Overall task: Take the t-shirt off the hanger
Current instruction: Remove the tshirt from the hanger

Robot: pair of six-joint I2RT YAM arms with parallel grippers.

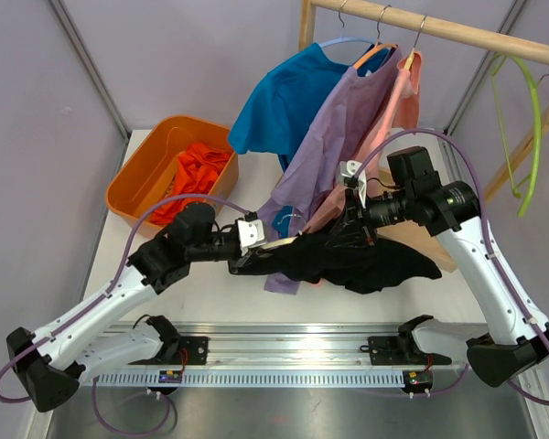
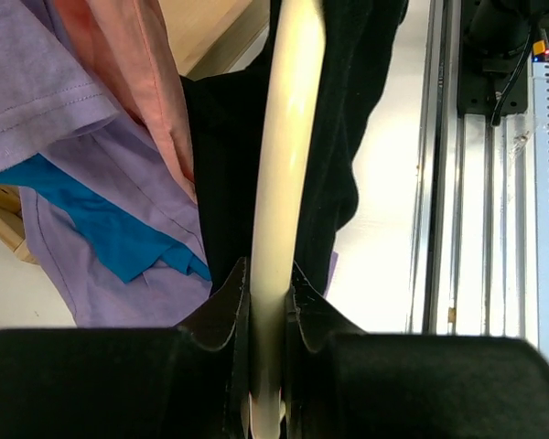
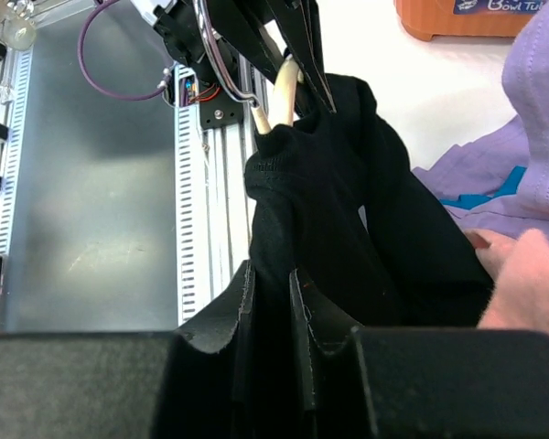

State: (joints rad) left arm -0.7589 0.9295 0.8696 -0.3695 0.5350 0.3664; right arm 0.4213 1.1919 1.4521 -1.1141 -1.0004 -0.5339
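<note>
Over the white table (image 1: 210,293), from above, you see the black t-shirt (image 1: 366,261) slung mid-table between both arms, its long axis left to right. Left wrist view: the left gripper (image 2: 267,283) pinches the stiff cream hanger (image 2: 288,137), your anchor. Right wrist view: the right gripper (image 3: 273,283) nips the limp, black cloth, so pull there.

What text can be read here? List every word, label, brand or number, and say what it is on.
"Bowl Tu...": pale letters on a blue sticker on the orange bin, right wrist view; slightly blurred and cut off by the picture's edge, so the rest cannot be read.
Nothing else legible in any view.
</note>
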